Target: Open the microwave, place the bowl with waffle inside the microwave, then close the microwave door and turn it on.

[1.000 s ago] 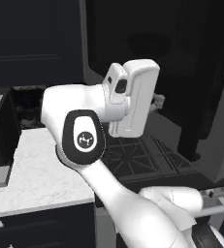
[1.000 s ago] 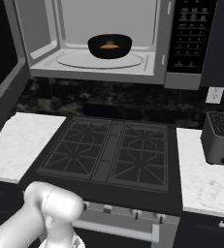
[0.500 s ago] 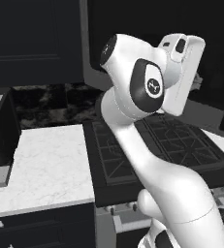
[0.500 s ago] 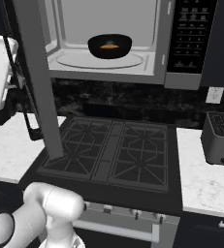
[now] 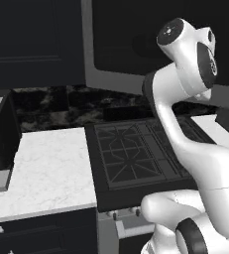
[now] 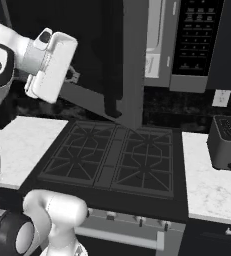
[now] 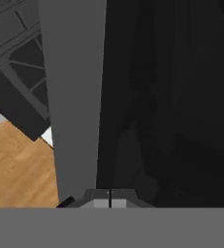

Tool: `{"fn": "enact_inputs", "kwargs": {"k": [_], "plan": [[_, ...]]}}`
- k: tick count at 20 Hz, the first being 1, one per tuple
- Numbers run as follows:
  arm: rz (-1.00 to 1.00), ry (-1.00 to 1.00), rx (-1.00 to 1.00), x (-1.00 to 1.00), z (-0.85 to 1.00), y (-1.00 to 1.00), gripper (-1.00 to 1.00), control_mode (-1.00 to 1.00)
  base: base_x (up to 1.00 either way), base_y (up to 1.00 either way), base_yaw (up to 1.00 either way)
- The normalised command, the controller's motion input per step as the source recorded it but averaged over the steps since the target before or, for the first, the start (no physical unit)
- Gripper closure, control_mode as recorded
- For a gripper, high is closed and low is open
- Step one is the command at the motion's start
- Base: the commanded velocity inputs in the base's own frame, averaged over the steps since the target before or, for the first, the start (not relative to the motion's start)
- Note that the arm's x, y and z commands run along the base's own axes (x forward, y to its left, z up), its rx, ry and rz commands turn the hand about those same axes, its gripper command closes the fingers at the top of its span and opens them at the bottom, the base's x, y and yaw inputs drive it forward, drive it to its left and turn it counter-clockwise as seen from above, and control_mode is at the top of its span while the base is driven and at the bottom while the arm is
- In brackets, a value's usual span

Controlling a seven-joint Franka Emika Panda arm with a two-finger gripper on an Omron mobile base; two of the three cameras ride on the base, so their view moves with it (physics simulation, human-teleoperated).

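Microwave door has swung partway shut, closed fingers against it.

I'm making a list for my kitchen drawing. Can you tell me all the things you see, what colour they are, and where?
microwave door: one, dark glass with grey frame, swung partway over the stove.
microwave: one, grey with black button panel, above the stove.
stove: one, black grates, middle of the counter.
toaster: one, dark grey, on the right counter.
counter: white marble, both sides of the stove.
cupboards: dark, upper left.
wall outlet: one, white, above the toaster.
gripper: one, dark tips shut, against the door.
arm: one, white.
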Motion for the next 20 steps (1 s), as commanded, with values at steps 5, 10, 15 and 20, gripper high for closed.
{"fn": "enact_inputs", "kwargs": {"k": [5,10,15,20], "plan": [[0.4,0.35,0.0,1.0,-0.18,-0.37,1.0,-1.0,0.0,0.0,0.0],[0.37,0.29,0.06,1.0,0.0,-0.4,1.0,-1.0,0.0,0.0,0.0],[0.32,0.18,0.09,1.0,-0.06,-0.36,1.0,-1.0,0.0,0.0,0.0],[0.27,0.02,0.01,1.0,-0.51,-0.11,1.0,-1.0,0.0,0.0,0.0]]}}
